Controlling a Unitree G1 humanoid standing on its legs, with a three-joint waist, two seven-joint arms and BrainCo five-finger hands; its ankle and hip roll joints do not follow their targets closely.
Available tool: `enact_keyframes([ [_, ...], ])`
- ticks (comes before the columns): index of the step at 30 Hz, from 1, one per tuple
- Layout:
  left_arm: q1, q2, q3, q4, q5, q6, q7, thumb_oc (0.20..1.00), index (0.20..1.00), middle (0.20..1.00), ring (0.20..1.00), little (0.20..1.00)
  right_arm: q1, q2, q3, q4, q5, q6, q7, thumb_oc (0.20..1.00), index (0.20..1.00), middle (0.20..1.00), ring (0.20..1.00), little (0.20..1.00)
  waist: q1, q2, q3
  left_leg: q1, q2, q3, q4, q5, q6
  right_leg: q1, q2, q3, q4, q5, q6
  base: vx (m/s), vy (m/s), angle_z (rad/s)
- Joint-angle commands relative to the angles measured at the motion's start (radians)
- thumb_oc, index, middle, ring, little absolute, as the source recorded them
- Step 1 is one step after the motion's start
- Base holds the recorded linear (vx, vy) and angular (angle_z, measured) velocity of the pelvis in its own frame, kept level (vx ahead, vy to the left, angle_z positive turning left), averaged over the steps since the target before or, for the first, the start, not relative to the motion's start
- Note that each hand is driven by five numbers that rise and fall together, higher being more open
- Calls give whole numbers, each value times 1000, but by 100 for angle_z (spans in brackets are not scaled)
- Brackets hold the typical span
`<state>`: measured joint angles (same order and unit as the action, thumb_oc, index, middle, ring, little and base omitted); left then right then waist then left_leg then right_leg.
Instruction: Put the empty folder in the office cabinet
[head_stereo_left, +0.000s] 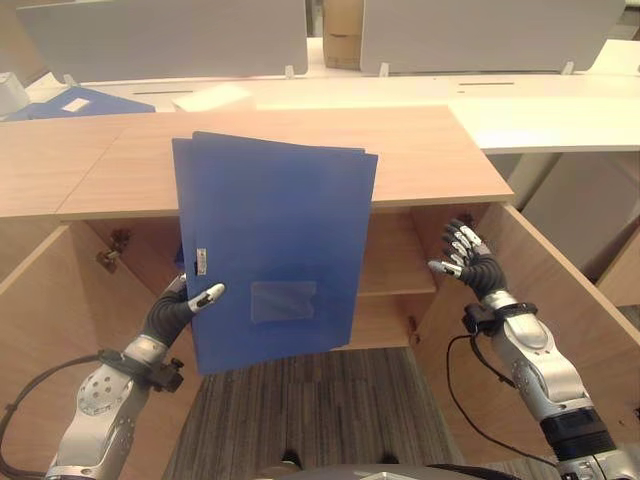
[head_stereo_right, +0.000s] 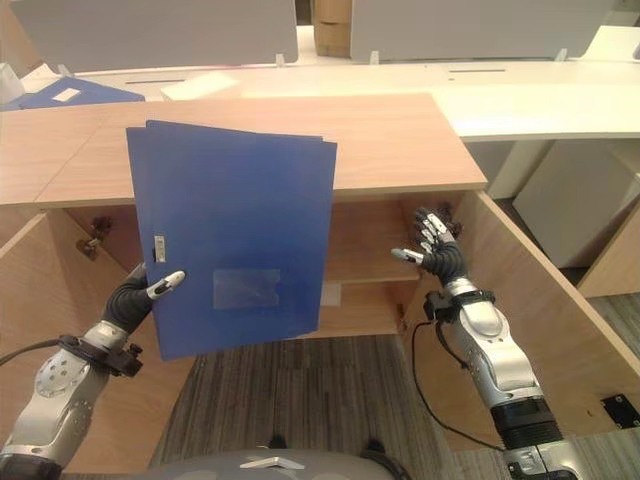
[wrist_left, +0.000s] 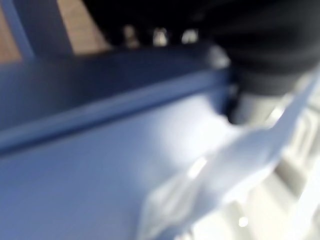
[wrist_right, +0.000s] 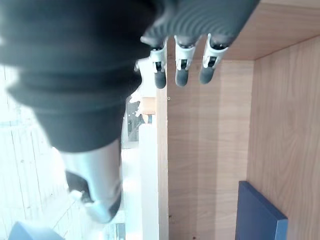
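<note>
Pinching the upright blue folder (head_stereo_left: 270, 250) before the open cabinet (head_stereo_left: 400, 265), the left hand (head_stereo_left: 180, 308) grips it while the right hand (head_stereo_left: 468, 260) is held out empty, fingers spread wide.

Behind my workspace there's a white desk (head_stereo_left: 520, 110) with grey divider panels (head_stereo_left: 170, 35), a cardboard box (head_stereo_left: 342, 30), plus another blue folder (head_stereo_left: 70, 104) lying flat far left.
</note>
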<state>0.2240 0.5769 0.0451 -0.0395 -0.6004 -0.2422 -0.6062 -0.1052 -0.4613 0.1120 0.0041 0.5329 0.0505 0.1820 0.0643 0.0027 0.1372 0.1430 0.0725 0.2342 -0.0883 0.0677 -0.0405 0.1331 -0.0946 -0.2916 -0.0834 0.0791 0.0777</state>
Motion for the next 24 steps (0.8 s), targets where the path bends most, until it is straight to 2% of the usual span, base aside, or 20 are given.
enact_keyframes([
  [1, -120, 72, 51, -19, 8, -91, -10, 200, 200, 200, 200, 200, -130, -2, -2, -14, 51, -25, -1, 1000, 1000, 1000, 1000, 1000, 12, -28, -4, 20, -59, -11, 1, -75, 43, 36, -57, -11, -4, 15, 79, 0, 0, 0],
  [7, -172, 65, 14, -9, 7, -128, -3, 200, 200, 200, 200, 200, -214, 19, 48, 13, 59, 2, -27, 1000, 1000, 1000, 1000, 1000, 29, -34, -8, 21, -61, -18, 1, -73, 44, 41, -57, -19, -4, 16, 76, 33, -6, 11],
  [16, -235, 40, -46, -14, 20, -108, 20, 200, 200, 200, 200, 200, -315, 70, 115, 39, 80, 40, -96, 1000, 1000, 1000, 1000, 1000, 44, -39, -13, 26, -61, -26, 1, -72, 45, 46, -56, -24, 0, 16, 71, 30, -3, 1],
  [24, -257, 25, -81, -9, 27, -108, 26, 200, 200, 200, 200, 200, -354, 100, 157, 43, 107, 77, -118, 1000, 1000, 1000, 1000, 1000, 47, -40, -12, 30, -62, -26, 1, -72, 46, 48, -55, -21, 2, 14, 69, 4, 0, 0],
])
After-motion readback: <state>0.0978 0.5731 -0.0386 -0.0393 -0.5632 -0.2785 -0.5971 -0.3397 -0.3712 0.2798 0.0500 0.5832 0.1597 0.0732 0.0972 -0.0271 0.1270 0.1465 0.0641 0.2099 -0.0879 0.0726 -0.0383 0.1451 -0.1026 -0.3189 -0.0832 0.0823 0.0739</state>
